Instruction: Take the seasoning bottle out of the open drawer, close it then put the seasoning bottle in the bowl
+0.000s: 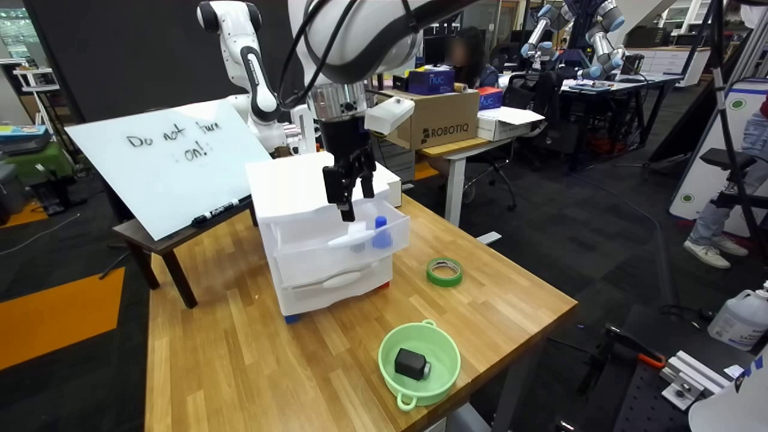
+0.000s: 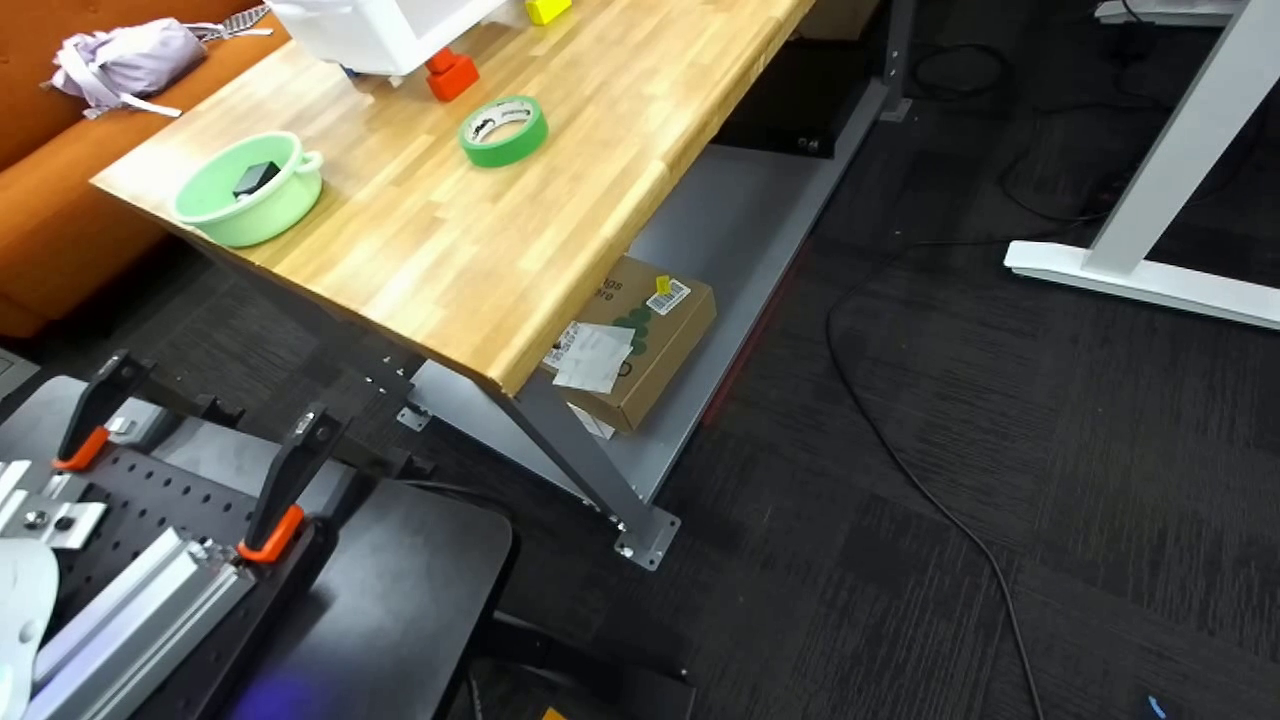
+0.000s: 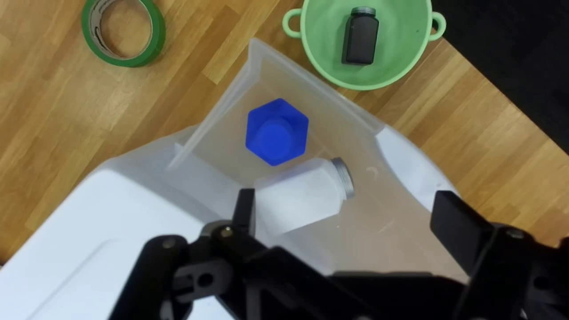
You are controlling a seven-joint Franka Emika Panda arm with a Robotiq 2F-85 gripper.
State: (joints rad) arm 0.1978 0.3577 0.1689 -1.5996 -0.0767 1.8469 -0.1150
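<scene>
- In an exterior view, the edge of the worktop (image 1: 222, 354) passes close to the lime-green bowl (image 1: 443, 351), at its 5 o'clock.
- A broad run of wood grain spreads at 7 o'clock from the white plastic drawer chest (image 1: 288, 186).
- The end effector (image 3: 342, 212) hangs over the open drawer (image 1: 318, 261), its jaws spread wide; in the wrist view the white grey-capped bottle (image 3: 298, 195) shows in the gap between them, and whether either jaw touches it cannot be told.
- On the wood, a roll of green tape (image 1: 444, 281) lies flat at the chest's 3 o'clock.
- Farther off, from the chest, a handwritten whiteboard (image 1: 156, 192) stands tilted at 10 o'clock, a white robot arm (image 1: 234, 36) at 11, and a Robotiq cardboard box (image 1: 447, 117) at 2.
- In the open drawer, a blue hexagonal bottle (image 3: 275, 133) stands upright; the white one lies on its side just beside it, at its 5 o'clock in the wrist view. Which of these two the task means cannot be told.
- In the bowl, a black grey-capped bottle (image 3: 361, 40) lies on its side, cap toward 12 in the wrist view.
</scene>
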